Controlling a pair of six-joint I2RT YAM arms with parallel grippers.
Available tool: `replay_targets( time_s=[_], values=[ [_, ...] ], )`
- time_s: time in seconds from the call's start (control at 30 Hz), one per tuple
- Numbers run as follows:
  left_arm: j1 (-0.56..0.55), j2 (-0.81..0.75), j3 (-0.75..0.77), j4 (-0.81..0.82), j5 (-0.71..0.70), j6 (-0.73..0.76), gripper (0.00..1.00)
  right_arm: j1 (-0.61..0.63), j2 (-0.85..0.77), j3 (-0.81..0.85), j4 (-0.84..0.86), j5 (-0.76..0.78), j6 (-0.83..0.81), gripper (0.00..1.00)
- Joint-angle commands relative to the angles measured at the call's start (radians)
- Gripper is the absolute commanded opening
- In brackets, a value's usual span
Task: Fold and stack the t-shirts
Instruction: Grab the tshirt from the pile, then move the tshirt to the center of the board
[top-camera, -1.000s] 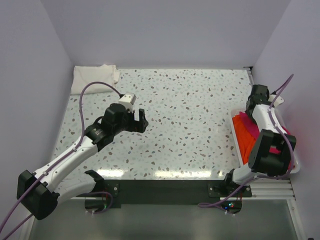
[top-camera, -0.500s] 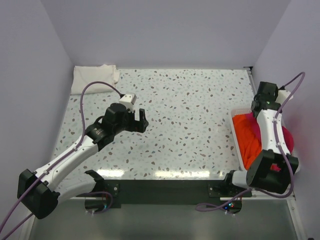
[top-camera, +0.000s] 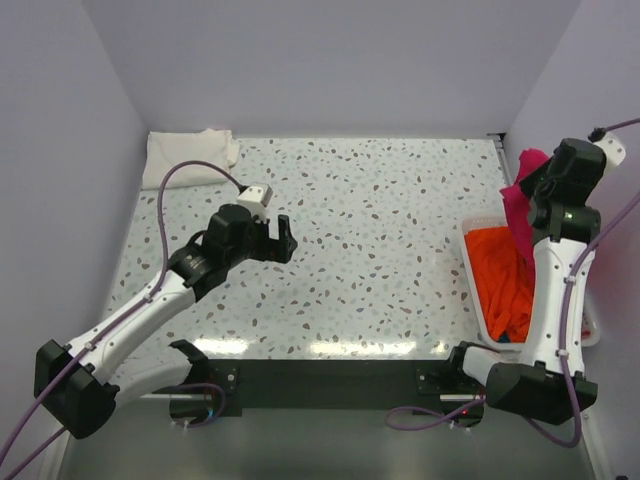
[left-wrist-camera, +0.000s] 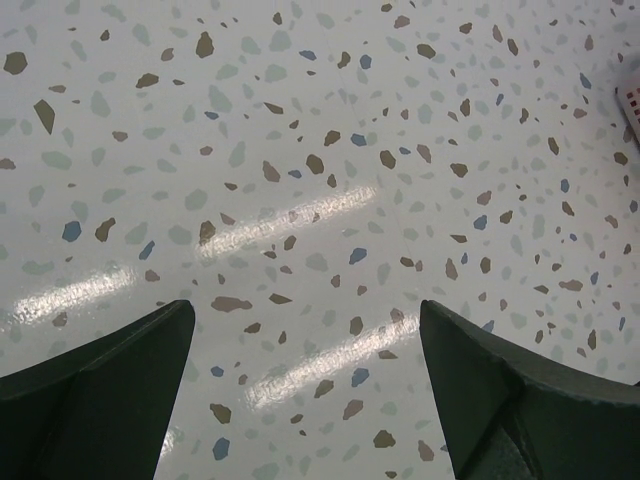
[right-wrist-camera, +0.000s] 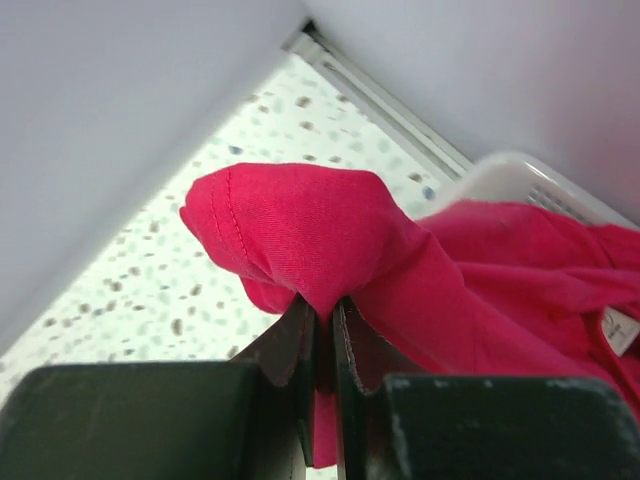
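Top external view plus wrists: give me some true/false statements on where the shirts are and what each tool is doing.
1. The right tool is shut on the magenta-red t-shirt. True.
2. The left tool holds the cream-white t-shirt. False: it is open above the table, holding nothing; that shirt lies at the far left corner.
3. An orange t-shirt lies in the white basket. True.
4. The magenta-red t-shirt lies spread flat on the table. False: it hangs from the right tool, up off the table near the basket.
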Motion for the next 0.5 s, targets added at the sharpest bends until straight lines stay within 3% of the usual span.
replay_targets(
  time_s=[0.0, 0.13, 0.3, 0.4, 0.47],
  values=[
    [0.001, -0.031, 0.060, 0.001, 0.000, 0.003, 1.00, 0.001, -0.018, 0.157, 0.042, -0.235, -0.044, 0.00],
    [0.000, -0.039, 0.090, -0.003, -0.004, 0.003, 1.00, 0.008, 0.011, 0.295, 0.084, -0.407, -0.008, 0.00],
    [0.000, -0.049, 0.129, 0.005, -0.012, -0.004, 1.00, 0.100, 0.072, 0.476, 0.158, -0.510, 0.067, 0.00],
    [0.000, -0.053, 0.149, 0.008, -0.026, -0.013, 1.00, 0.272, 0.129, 0.565, 0.209, -0.496, 0.081, 0.00],
    [0.000, -0.054, 0.158, 0.009, -0.053, -0.024, 1.00, 0.450, 0.156, 0.607, 0.230, -0.464, 0.073, 0.00]
  ],
)
